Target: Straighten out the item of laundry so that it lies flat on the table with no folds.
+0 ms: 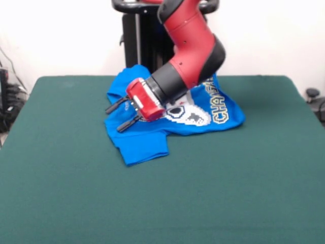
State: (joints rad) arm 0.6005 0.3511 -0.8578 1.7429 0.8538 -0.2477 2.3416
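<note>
The bright blue T-shirt (pixel 147 142) lies rumpled at the far middle of the dark green table (pixel 76 193). A sleeve sticks out toward the front left. Its white controller print (pixel 192 115) and part of the yellow-and-white lettering (pixel 223 109) show; the rest is hidden behind the arm. My gripper (pixel 117 116) points toward the picture's left, over the shirt's left edge. Its two black fingers (pixel 112 107) stand apart with nothing between them. Whether they touch the cloth I cannot tell.
The red and black arm (pixel 193 46) comes down over the shirt's middle. The black pedestal (pixel 136 35) stands behind the table's far edge. Cables (pixel 7 96) hang at the left edge and a dark object (pixel 312 94) sits at the right edge.
</note>
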